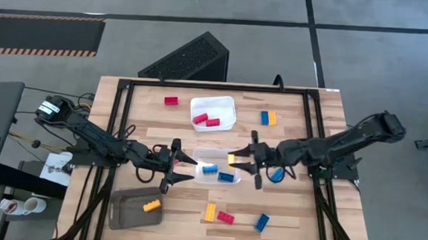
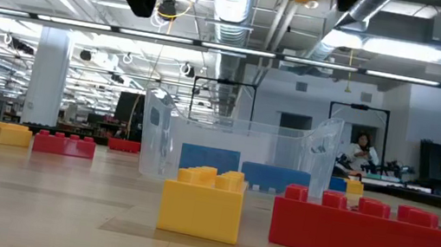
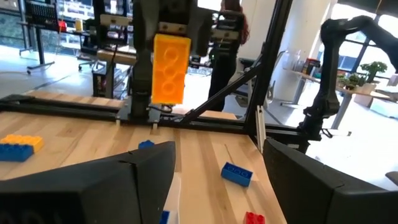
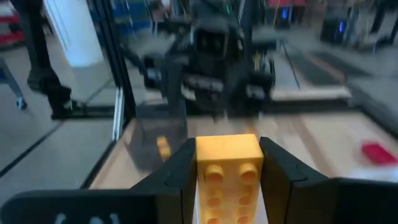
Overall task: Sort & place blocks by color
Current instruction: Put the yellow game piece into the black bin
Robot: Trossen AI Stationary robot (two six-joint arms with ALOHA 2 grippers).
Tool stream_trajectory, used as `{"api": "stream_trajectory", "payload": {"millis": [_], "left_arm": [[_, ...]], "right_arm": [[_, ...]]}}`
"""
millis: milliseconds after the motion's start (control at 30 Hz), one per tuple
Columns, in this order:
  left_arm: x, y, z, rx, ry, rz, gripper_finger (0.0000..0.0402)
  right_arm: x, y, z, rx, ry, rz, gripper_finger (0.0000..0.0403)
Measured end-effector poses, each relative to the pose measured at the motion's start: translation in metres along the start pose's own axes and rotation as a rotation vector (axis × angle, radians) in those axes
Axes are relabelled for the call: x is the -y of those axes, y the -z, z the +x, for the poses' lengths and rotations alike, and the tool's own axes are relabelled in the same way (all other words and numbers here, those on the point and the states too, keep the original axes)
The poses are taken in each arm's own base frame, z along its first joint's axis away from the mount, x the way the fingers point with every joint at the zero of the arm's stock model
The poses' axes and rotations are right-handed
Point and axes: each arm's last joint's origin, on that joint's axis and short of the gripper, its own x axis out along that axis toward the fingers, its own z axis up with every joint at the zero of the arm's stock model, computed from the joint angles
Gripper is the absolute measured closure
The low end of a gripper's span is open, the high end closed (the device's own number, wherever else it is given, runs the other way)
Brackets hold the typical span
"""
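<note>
The right end effector (image 1: 242,164) had a yellow block (image 4: 227,168) pinched between its fingers, lifted clear of the surface above the right end of the clear tray (image 1: 198,153) at the middle of the surface. That was the danger spot: that tray held two blue blocks (image 1: 218,172), so a release there would have dropped yellow in among blue. The only yellow already sorted lay in the grey tray (image 1: 121,215) at the front left corner, well apart from the block and past the left arm.

The second risk was a clash. The left end effector (image 1: 180,166), fingers spread and empty, hung at the left end of the same tray, facing the right one head-on with only the tray between them. A handover looked possible, and if the left fingers closed off-centre the block could have twisted out and fallen.

Grip looked square in the right wrist view, studs facing the camera, fingers flat on both sides.

The right arm reached in high from the right edge, stretched nearly level; the left arm mirrored it from the left edge.

Red blocks sat in the white tray (image 1: 222,102) near the back edge; loose blocks lay along the front edge and at the back.
</note>
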Motion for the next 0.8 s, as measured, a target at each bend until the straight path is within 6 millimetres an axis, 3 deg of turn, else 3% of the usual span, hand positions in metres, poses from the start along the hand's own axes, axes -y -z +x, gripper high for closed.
{"api": "stream_trajectory", "payload": {"millis": [200, 400, 800], "left_arm": [[-0.001, 0.001, 0.0, -0.004, -0.016, -0.001, 0.0158], [-0.001, 0.001, 0.0, -0.006, -0.044, 0.007, 0.0139], [-0.005, 0.003, 0.0, -0.012, -0.135, 0.013, 0.0124]], "right_arm": [[-0.008, 0.017, 0.035, 0.118, -0.027, -0.001, 0.0266], [-0.003, 0.035, 0.061, 0.184, -0.012, 0.043, 0.0267], [-0.002, 0.028, 0.099, 0.208, -0.045, 0.063, 0.0267]]}}
